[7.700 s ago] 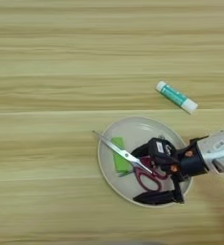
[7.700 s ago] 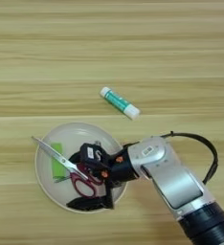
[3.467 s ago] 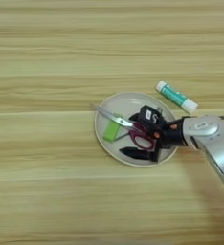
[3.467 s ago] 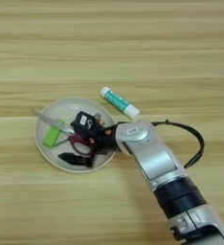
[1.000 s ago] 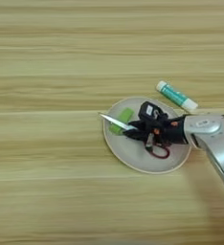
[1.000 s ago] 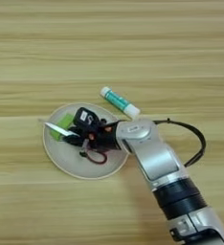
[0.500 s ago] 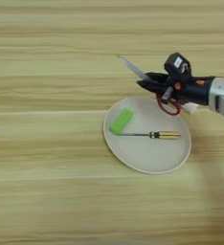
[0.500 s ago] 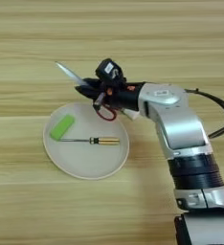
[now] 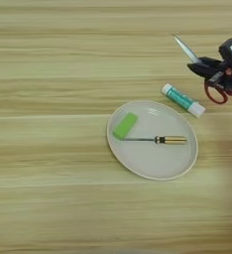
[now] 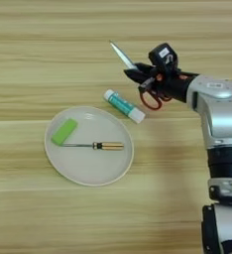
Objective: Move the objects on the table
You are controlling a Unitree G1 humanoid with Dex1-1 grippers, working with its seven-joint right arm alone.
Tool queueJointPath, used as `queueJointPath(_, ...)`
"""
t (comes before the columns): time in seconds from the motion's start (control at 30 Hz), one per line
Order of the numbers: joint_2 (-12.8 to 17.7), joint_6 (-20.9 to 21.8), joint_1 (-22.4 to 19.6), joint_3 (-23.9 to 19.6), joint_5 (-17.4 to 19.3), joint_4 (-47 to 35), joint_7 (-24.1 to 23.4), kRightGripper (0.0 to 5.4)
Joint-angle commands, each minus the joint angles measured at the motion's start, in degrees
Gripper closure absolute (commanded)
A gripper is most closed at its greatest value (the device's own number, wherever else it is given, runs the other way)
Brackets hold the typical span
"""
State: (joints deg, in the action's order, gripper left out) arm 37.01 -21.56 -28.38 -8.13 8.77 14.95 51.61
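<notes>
Right eye view: black jaws clenched around steel-bladed scissors [image 10: 138,77], red loop handles, above striped wooden table [image 10: 48,44].

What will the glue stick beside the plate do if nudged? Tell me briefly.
The glue stick is a smooth cylinder lying flat on the table, so it would probably roll sideways. It looks small and likely light. Lying close to the plate, it might stop against the rim.
</notes>
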Motion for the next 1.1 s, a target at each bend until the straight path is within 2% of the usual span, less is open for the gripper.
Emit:
queueJointPath(0.03,4.92,4.58,-5.14,-3.47,-0.16,2.12,-2.54,4.74)
queueJointPath(0.3,8.10,8.62,-4.67,-5.25,-1.03,10.66,-3.35,4.74)
queueJointPath(0.5,8.93,11.56,-3.85,-5.32,-1.63,17.59,-4.05,4.74)
queueJointPath(1.1,5.65,15.83,0.20,-2.80,-3.66,26.84,-4.89,4.74)
